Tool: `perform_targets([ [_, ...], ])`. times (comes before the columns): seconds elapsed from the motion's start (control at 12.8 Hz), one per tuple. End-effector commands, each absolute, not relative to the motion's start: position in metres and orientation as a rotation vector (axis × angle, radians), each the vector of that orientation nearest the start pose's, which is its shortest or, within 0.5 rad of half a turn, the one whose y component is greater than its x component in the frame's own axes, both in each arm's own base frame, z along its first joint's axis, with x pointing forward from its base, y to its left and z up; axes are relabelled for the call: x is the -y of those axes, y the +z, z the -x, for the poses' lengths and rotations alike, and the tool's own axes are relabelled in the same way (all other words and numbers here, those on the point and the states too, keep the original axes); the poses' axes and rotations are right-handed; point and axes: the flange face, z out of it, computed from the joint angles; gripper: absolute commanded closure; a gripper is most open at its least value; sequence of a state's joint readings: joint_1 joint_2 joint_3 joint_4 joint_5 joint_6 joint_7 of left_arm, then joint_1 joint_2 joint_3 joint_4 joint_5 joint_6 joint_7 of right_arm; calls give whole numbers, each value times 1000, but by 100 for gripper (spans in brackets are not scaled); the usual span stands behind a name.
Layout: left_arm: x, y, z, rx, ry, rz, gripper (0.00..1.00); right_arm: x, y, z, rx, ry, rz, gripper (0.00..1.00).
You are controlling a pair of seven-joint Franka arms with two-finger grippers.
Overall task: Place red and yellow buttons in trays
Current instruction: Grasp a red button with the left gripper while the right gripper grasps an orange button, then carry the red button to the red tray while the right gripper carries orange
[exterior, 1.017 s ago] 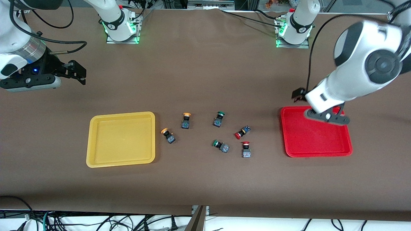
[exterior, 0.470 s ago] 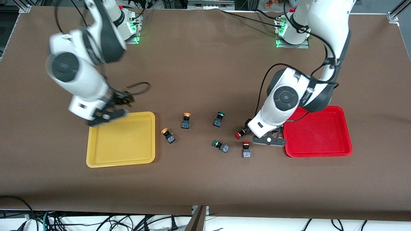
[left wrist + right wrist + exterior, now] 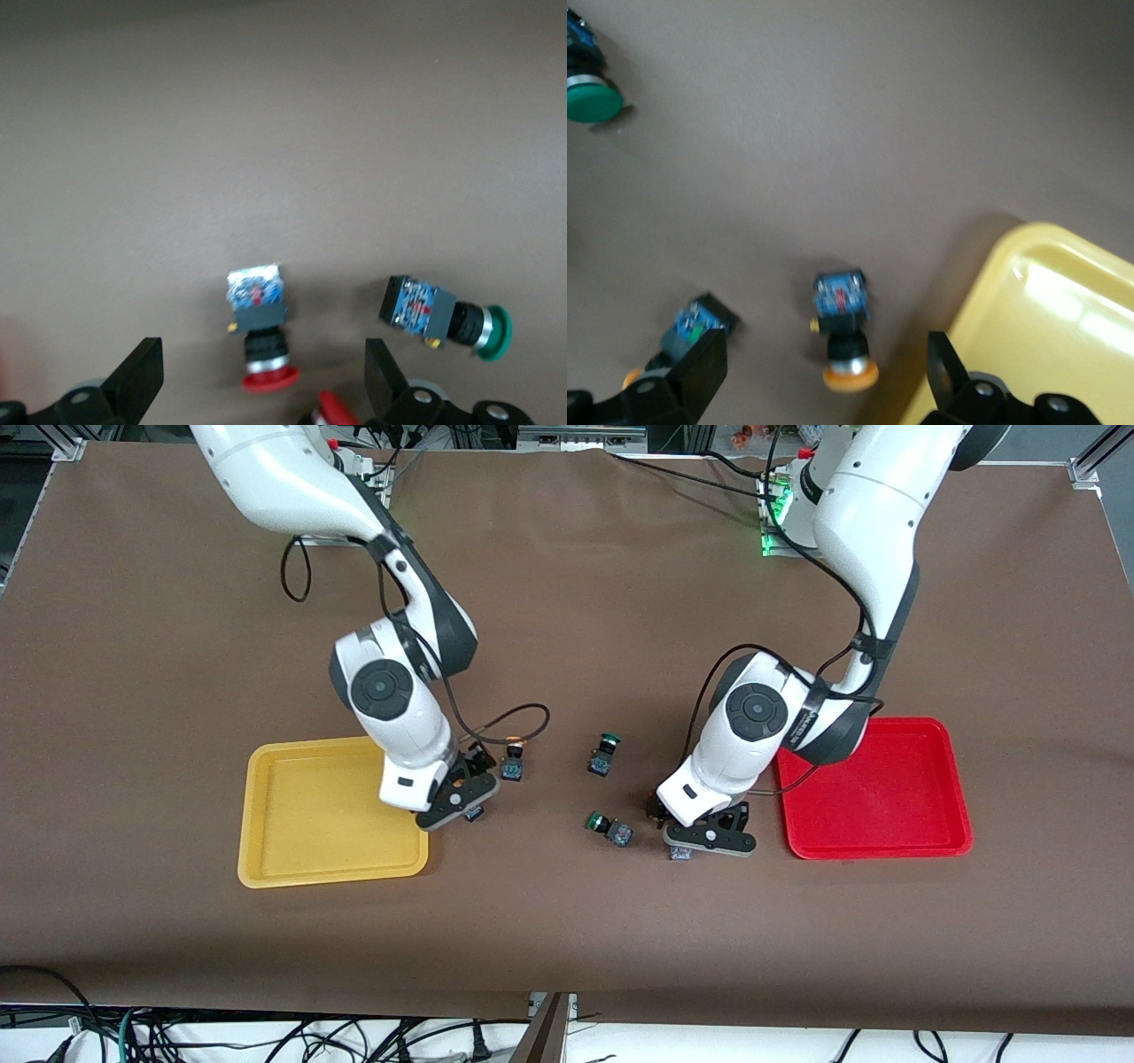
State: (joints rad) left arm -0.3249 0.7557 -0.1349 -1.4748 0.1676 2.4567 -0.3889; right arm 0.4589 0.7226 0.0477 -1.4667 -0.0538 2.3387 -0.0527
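Note:
My left gripper (image 3: 708, 838) is low over the red buttons, beside the red tray (image 3: 877, 797). In the left wrist view it (image 3: 261, 379) is open, with one lying red button (image 3: 259, 329) between its fingers and the second red cap (image 3: 335, 411) close by. My right gripper (image 3: 455, 798) is low beside the yellow tray (image 3: 283, 824). In the right wrist view it (image 3: 824, 372) is open above a lying yellow button (image 3: 843, 341). The second yellow button (image 3: 513, 763) lies just past it and shows in the right wrist view (image 3: 695, 328).
Two green-capped switches lie between the grippers: one (image 3: 603, 753) farther from the front camera, one (image 3: 609, 828) nearer, beside my left gripper. The yellow tray's corner (image 3: 1045, 328) is close to one right finger. Both trays hold nothing.
Both arms swung in and down. The right gripper came from the table's end to the yellow button by the yellow tray. The left gripper moved off the red tray to the red buttons.

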Motion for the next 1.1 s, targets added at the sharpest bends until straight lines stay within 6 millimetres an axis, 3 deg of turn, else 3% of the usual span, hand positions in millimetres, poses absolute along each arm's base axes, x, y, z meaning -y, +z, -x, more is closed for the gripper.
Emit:
perform_targets([
  [0.0,319,230,-678,-233,-437,3169,0,-361,245,-656,930,-283,2951,0],
  [0.23,312,208,-679,-349,-475,3074,0,-355,208,-655,951,-238,2952,1],
  [0.39,313,195,-680,-330,-475,3076,0,-353,196,-655,923,-255,2952,3],
  [0.47,312,191,-680,-340,-500,3080,6,-349,194,-654,918,-241,2956,7],
  [0.63,312,180,-678,-374,-514,3068,20,-336,185,-654,842,-193,2952,25],
  [0.7,311,179,-679,-377,-513,3064,35,-334,184,-653,815,-173,2944,37],
  [0.78,308,178,-679,-380,-514,3060,42,-332,185,-652,795,-136,2948,62],
  [0.86,307,178,-680,-378,-512,3060,49,-332,187,-652,762,-106,2939,79],
  [0.94,307,179,-680,-375,-512,3060,67,-333,190,-651,725,-63,2926,95],
  [1.02,304,184,-682,-372,-523,3059,86,-331,201,-652,701,-47,2919,100],
])
